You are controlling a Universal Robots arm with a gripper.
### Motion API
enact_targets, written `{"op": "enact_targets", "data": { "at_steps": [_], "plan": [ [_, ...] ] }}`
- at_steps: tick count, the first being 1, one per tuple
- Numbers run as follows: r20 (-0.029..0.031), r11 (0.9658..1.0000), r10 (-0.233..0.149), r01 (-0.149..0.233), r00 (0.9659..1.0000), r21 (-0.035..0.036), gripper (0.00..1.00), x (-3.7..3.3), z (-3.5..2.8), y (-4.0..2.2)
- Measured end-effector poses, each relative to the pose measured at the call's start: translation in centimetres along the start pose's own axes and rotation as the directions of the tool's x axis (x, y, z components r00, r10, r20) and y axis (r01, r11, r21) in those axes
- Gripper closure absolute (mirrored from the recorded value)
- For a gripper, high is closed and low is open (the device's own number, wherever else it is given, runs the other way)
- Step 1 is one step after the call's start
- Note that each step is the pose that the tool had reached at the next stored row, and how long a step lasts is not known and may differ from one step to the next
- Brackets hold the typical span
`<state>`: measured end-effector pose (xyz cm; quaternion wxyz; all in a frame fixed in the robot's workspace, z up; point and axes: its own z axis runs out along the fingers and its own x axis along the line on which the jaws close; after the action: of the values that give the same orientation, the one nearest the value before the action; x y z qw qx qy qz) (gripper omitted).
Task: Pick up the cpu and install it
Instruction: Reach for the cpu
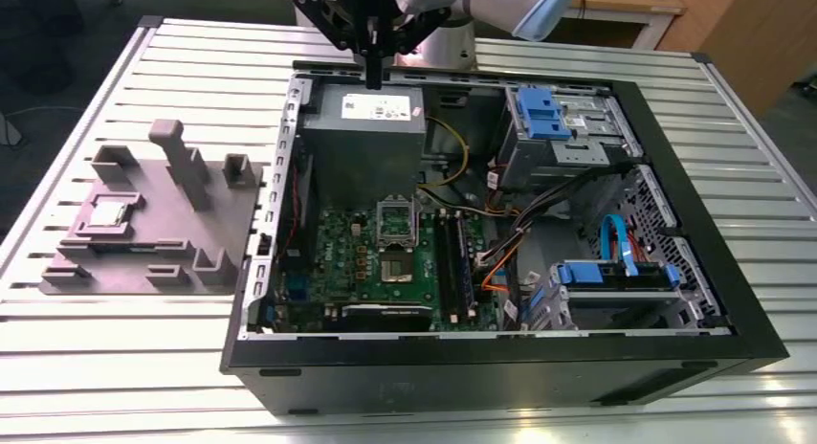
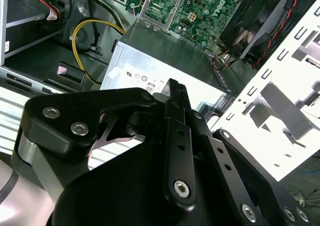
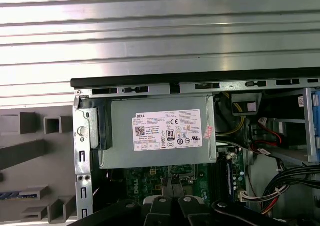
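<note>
The cpu point(image 1: 110, 212), a small silver square chip, lies in a recess of the grey fixture point(image 1: 153, 224) at the exterior view's left, outside the computer case. My gripper point(image 1: 373, 73) hangs high over the case's back edge, above the grey power-supply box point(image 1: 364, 119), far from the chip. Its black fingers point(image 2: 176, 93) are pressed together with nothing between them. The motherboard's metal socket frame point(image 1: 396, 216) sits mid-board, below the power supply, and also shows in the second wrist view point(image 2: 162, 3).
The open black case point(image 1: 498, 367) rests on a slatted metal table point(image 1: 115, 367). Inside are blue drive brackets point(image 1: 542, 114), cables and a memory stick point(image 1: 454, 262). Upright posts point(image 1: 179, 162) rise from the fixture near the chip.
</note>
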<state>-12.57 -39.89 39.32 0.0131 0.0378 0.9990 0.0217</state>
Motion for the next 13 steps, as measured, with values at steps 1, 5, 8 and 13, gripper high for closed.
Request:
{"op": "enact_targets", "data": {
  "at_steps": [1,5,8,13],
  "plan": [
    [-0.0001,1.0,0.0,0.0,1.0,0.0,0.9,0.0,0.0,0.0],
    [0.0,1.0,0.0,0.0,1.0,0.0,0.9,0.04,0.0,0.0],
    [-0.0001,1.0,0.0,0.0,1.0,0.0001,0.9,0.14,-0.01,-0.01],
    [0.0,1.0,0.0,0.0,1.0,0.0,0.9,0.27,-0.01,-0.02]
  ]
}}
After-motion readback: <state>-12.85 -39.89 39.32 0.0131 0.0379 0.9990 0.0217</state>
